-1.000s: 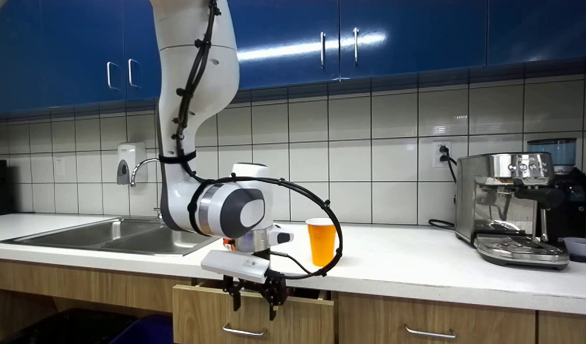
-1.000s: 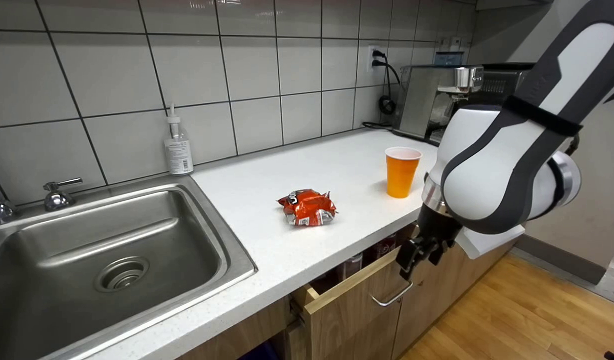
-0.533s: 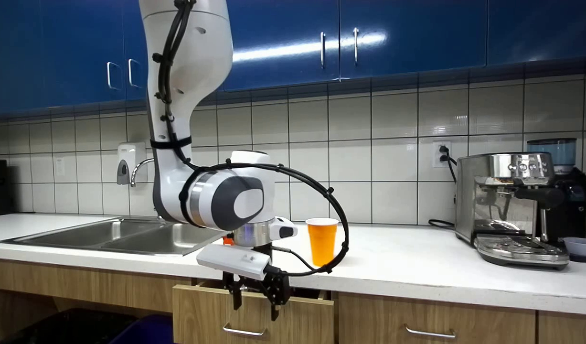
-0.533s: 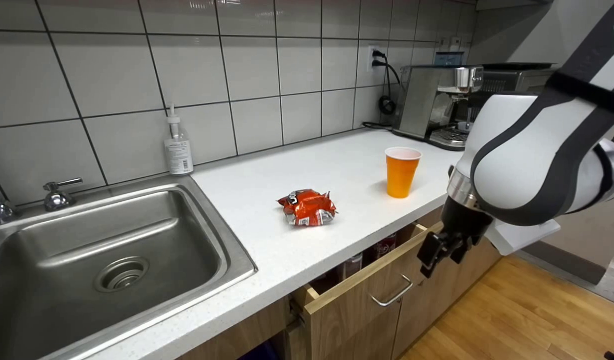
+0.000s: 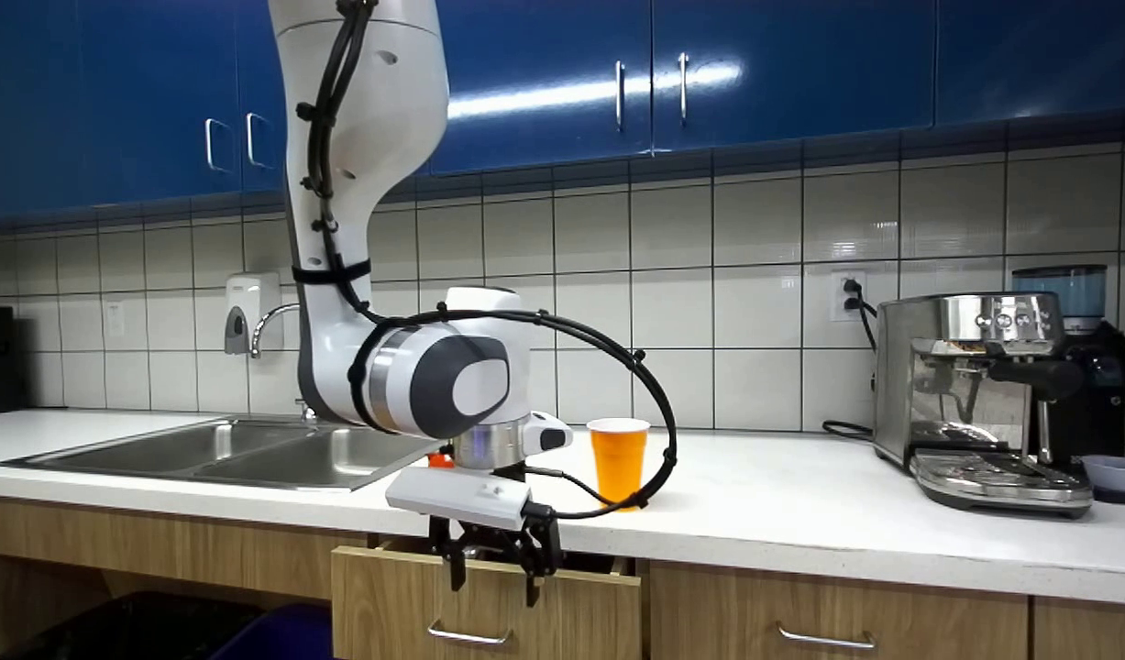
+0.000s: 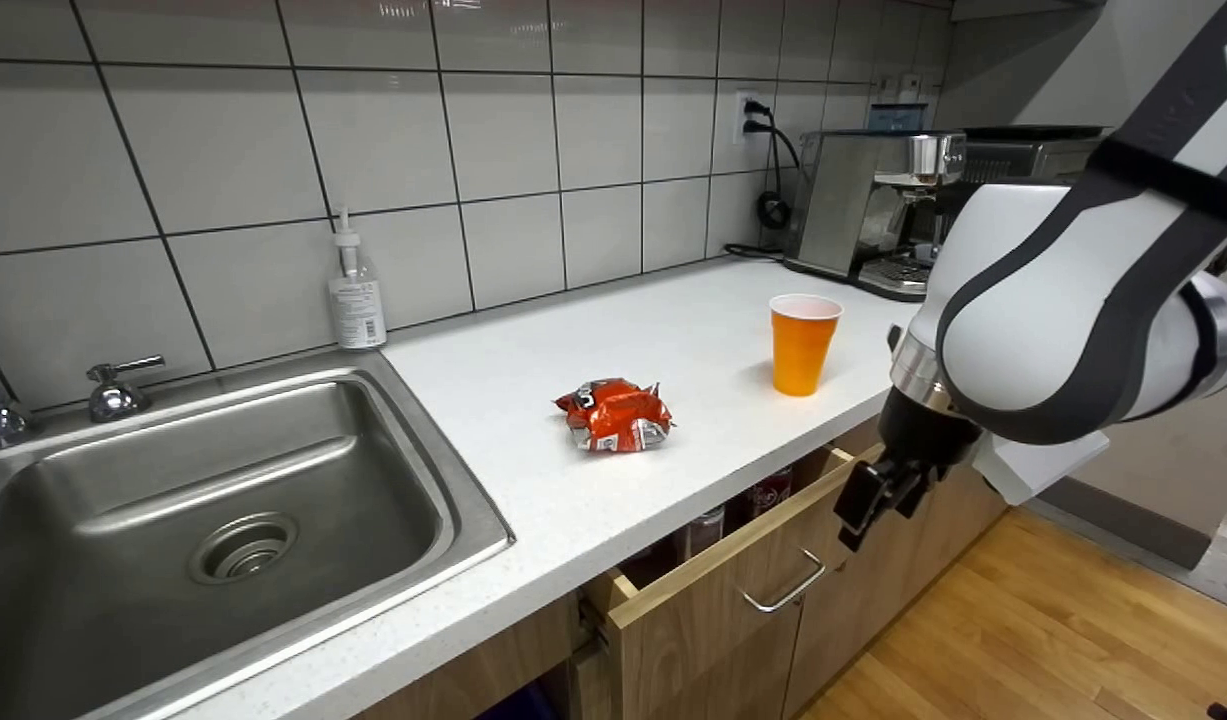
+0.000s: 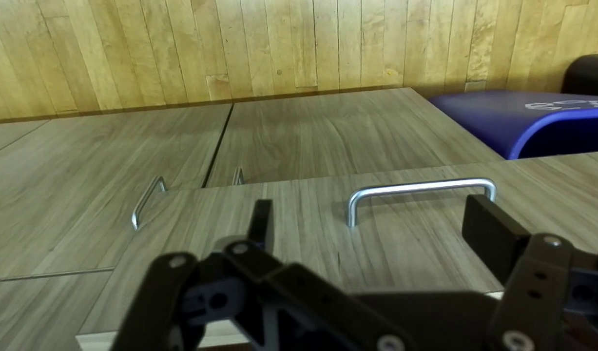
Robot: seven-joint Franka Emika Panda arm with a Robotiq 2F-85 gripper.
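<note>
My gripper (image 7: 373, 220) has two fingers (image 7: 493, 236) wide apart near the single handle (image 7: 420, 187) of one drawer (image 6: 693, 640); the countertop (image 6: 533, 330) carries one orange cup (image 6: 801, 352) and one red snack bag (image 6: 618, 415).

The Franka Panda arm (image 5: 379, 119) is rounded and white with dark grey trim (image 5: 432, 390) and a silver ring (image 6: 923, 375); a black cable bundle (image 5: 544, 319) loops off it; silvery screws (image 7: 518, 340) stud its black tool (image 5: 495, 585).
</note>
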